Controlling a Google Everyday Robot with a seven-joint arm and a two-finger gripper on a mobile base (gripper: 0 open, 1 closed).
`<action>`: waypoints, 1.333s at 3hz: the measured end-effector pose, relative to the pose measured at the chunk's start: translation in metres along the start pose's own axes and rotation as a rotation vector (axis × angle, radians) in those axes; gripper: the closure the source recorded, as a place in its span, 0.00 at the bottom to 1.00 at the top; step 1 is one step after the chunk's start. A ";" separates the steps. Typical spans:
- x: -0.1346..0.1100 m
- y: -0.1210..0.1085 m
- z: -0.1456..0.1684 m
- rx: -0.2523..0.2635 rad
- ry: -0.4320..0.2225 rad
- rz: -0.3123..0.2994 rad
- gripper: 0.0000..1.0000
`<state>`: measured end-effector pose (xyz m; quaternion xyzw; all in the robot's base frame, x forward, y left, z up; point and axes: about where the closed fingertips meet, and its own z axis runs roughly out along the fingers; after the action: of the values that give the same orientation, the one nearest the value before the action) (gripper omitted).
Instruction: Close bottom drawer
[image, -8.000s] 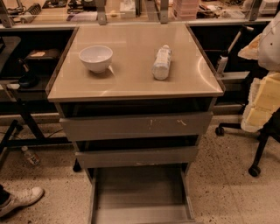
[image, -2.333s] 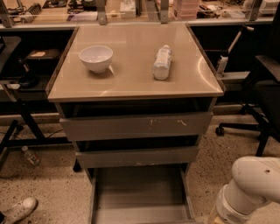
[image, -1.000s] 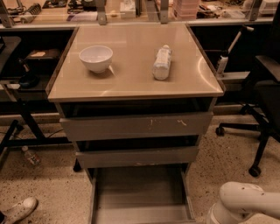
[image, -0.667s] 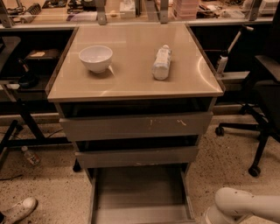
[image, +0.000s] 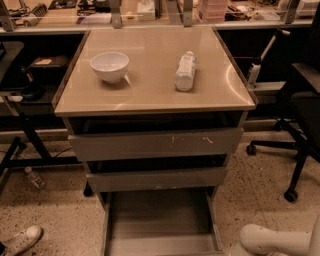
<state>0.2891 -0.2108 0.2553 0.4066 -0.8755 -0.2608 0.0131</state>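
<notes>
Camera view, looking down on a grey metal drawer cabinet from the front.

Worktop (image: 150, 95): beige, glossy, and carrying two things. White bowl (image: 109, 66) stands upright at left of centre. White bottle (image: 185, 71) lies on its side at right of centre, well apart from the bowl.

Below the worktop, three grey drawer fronts step narrower going down. Top drawer (image: 155, 144) is the widest, with pale scratch marks right of its middle and a dark gap above it. Middle drawer (image: 156, 179) is narrower, also with a dark gap over it.

Bottom drawer (image: 159, 220) is the narrowest and is pulled far out toward the camera. Its shallow tray is open to view and nothing can be made out in it. Its plain flat front lies at the lower edge of the frame.

Robot arm (image: 277, 241): one rounded white segment in the lower right corner, just right of the bottom drawer's front corner. I cannot tell whether it touches the drawer. The end effector is out of frame, so I cannot tell whether it is apart or together.

Surroundings: speckled floor. Black office chair (image: 302, 110) stands to the right. Small plastic bottle (image: 35, 178) lies on the floor at left. White shoe (image: 22, 239) is in the lower left corner. A cluttered bench runs along the back.
</notes>
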 end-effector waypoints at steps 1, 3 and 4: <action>0.001 -0.001 0.009 -0.024 -0.012 0.000 1.00; -0.014 -0.039 0.056 -0.038 -0.121 0.032 1.00; -0.023 -0.052 0.069 -0.039 -0.160 0.042 1.00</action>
<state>0.3248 -0.1915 0.1760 0.3655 -0.8769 -0.3092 -0.0436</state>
